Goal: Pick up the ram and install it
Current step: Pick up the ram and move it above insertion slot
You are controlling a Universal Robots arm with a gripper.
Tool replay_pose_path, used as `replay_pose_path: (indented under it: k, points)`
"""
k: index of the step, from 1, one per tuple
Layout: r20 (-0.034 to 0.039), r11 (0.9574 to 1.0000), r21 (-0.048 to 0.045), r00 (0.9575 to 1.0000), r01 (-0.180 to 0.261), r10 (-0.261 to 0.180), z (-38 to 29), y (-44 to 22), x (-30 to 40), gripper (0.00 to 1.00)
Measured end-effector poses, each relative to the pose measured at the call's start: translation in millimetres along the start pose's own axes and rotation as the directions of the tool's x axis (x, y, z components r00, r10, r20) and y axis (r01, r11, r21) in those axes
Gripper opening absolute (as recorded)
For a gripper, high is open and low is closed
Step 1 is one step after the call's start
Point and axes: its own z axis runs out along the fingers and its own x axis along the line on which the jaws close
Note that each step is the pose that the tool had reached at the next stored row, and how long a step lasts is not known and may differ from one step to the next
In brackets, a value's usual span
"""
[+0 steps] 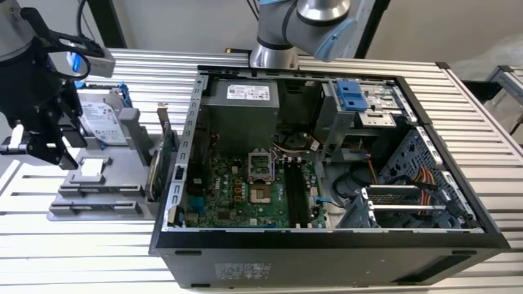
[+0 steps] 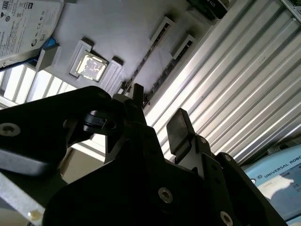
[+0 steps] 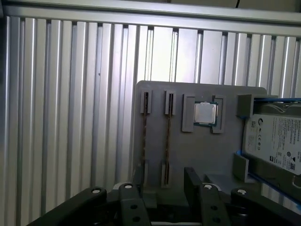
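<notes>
Standing on edge, the ram (image 3: 168, 136) points toward the end effector (image 3: 165, 178).

Ribbed metal table (image 1: 82, 260) bears grey parts holder (image 1: 97, 205), open computer case (image 1: 327, 256).

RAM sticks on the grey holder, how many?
2. Both stand on edge in neighbouring slots of the grey holder: one ram stick beside the processor, the other ram stick nearer the holder's edge.
</notes>
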Motion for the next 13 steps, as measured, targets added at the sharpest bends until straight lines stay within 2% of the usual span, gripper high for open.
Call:
replay_pose_path:
  k: [6, 13]
  points:
    - [0.0, 1.0, -0.0004, 1.0, 0.0, 0.0, 4.9, 0.0, 5.6, 1.0]
    - [0.0, 1.0, -0.0004, 1.0, 0.0, 0.0, 14.7, 0.0, 7.2, 1.0]
